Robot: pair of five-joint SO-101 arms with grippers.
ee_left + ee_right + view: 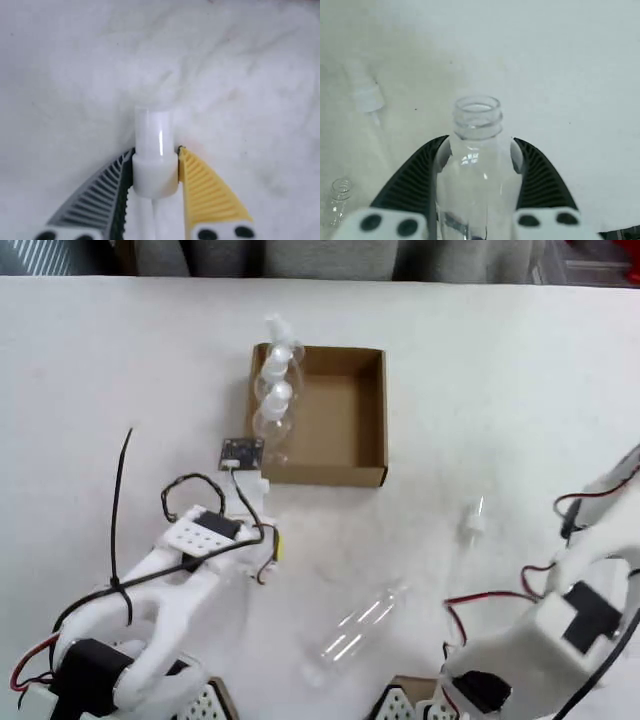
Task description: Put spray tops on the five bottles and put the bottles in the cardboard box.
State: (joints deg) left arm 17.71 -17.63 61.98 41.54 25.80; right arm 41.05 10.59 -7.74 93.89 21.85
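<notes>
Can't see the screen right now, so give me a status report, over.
Left tool shut on spray top. Right tool shut on uncapped bottle. Capped bottles in cardboard box. Loose bottle and loose top on table, clear of box.

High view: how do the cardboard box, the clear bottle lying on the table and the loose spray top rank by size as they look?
Largest: cardboard box.
Next: clear bottle, long but narrow.
Smallest: loose spray top, plainly.
All lie on the same table, so nearness hardly matters.

White arms (170,580), black motors (85,675), red and black cables (190,480). Left gripper (156,150) ribbed, grey and yellow; right gripper (480,140) ribbed, black.
</notes>
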